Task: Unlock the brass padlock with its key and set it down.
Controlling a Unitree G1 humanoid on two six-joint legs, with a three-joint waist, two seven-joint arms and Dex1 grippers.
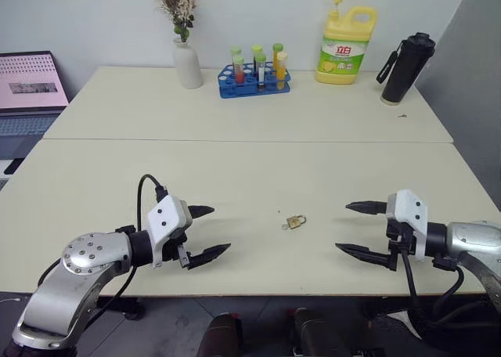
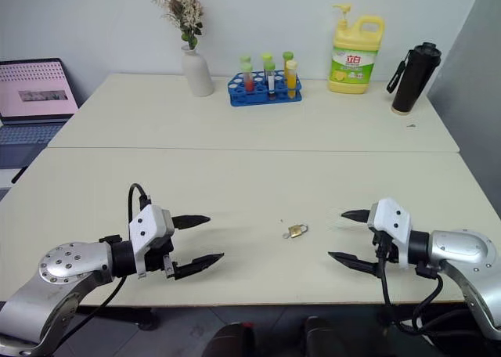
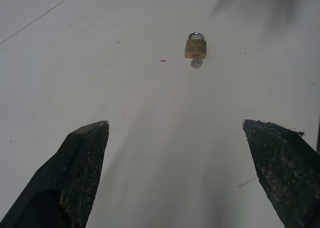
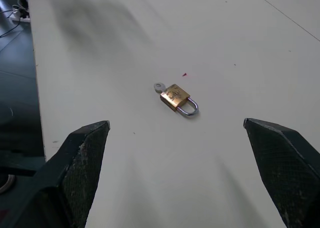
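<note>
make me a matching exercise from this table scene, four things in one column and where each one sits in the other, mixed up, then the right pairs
Things:
1. brass padlock
2. yellow detergent bottle
3. white vase
4. black flask

Places:
A. far edge of the table, just left of the blue tube rack
B. far right corner of the table
C. near part of the table, between the two open grippers
D. far edge, between the tube rack and the flask

Pairs: 1-C, 2-D, 3-A, 4-B
</note>
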